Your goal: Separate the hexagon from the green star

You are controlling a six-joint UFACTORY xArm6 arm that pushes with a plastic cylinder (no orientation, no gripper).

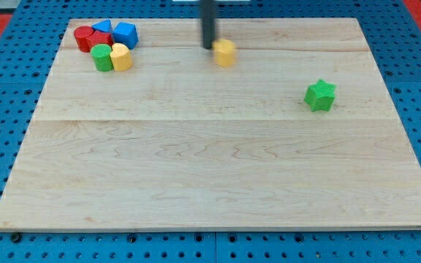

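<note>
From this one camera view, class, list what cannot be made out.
- My tip: rod's upper part cut off by the view's top.
- Yellow block: blurred, so contact with my tip is unclear.
- Red blocks: shapes hidden by the blue blocks and green block crowding them.

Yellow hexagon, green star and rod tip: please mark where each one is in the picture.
yellow hexagon (226, 52): camera view, on its top face.
green star (319, 95): camera view, at its centre.
my tip (208, 47): camera view, the rod's very end, touching the hexagon's left side.
</note>
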